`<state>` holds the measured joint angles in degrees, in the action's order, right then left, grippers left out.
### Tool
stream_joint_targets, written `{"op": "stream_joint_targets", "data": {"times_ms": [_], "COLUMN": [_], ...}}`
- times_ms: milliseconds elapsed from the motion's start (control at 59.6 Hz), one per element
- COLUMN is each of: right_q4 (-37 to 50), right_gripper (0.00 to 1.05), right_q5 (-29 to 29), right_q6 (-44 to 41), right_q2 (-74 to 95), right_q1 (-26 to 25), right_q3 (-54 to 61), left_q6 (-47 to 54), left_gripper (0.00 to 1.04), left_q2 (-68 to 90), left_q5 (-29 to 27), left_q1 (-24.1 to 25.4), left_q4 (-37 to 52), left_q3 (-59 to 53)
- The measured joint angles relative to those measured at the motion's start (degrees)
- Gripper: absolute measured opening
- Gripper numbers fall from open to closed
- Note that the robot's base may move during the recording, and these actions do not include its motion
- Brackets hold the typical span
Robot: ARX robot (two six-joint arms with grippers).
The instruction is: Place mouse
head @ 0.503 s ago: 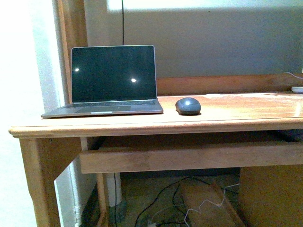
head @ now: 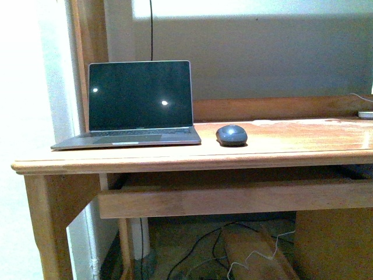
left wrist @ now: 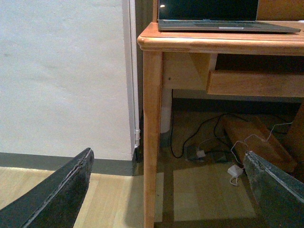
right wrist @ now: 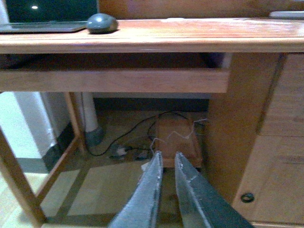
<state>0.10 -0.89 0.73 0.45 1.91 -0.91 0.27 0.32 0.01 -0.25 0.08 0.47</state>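
The dark grey mouse (head: 232, 135) lies on the wooden desk (head: 280, 153), just right of the open laptop (head: 139, 104). It also shows in the right wrist view (right wrist: 101, 23) on the desk top. Neither gripper shows in the front view. My left gripper (left wrist: 168, 164) is open and empty, low down in front of the desk's left leg (left wrist: 153, 137). My right gripper (right wrist: 167, 159) is shut and empty, low down below the desk's front edge, far from the mouse.
A small white flat object (head: 366, 114) lies at the desk's far right. Under the desk are cables (right wrist: 137, 130), a wooden box (right wrist: 176, 137) and a white pipe (right wrist: 90, 118). A drawer unit (right wrist: 280, 142) stands on the right. A wall (left wrist: 61, 76) is on the left.
The front view has shifted slightly: the desk, laptop and mouse sit a little lower in the picture. The mouse has not moved on the desk.
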Motion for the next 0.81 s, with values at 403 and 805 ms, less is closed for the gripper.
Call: {"op": "stream_joint_targets", "data": {"times_ms": [403, 805], "right_q4": [-0.07, -0.07], "right_gripper": [0.14, 0.84], "right_q5": [0.72, 0.72], "right_q6": [-0.48, -0.48], "right_q2": [-0.13, -0.13], "right_q1": [-1.68, -1.68], "right_q3": [0.0, 0.0], "left_q6": [0.0, 0.0], "left_gripper": [0.97, 0.97], "left_q2": [0.0, 0.0], "left_q5": [0.0, 0.0], "left_q1": [0.0, 0.0], "left_q4": [0.0, 0.0], "left_q3": [0.0, 0.0]}}
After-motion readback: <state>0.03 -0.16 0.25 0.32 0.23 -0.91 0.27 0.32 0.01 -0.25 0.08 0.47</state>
